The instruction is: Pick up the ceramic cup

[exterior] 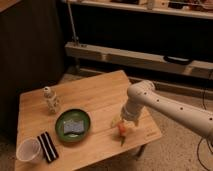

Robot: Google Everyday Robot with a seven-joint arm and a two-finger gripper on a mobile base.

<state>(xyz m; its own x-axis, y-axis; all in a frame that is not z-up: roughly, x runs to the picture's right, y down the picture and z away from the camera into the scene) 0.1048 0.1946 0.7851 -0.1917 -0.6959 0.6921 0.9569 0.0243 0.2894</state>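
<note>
The ceramic cup point(29, 150) is a small round pale cup with a wide mouth. It stands upright at the front left corner of the wooden table point(95, 95). My gripper point(122, 128) hangs from the white arm point(165, 107) over the table's front right part, far to the right of the cup. It sits low above a small orange and yellow object point(121, 131) near the table's edge. The gripper is nowhere near the cup.
A green plate point(73, 134) holding a grey sponge point(73, 125) lies between cup and gripper. A slim white spotted figure point(51, 100) stands behind the plate. A black striped block point(48, 146) lies just right of the cup. A low shelf point(140, 57) runs behind the table.
</note>
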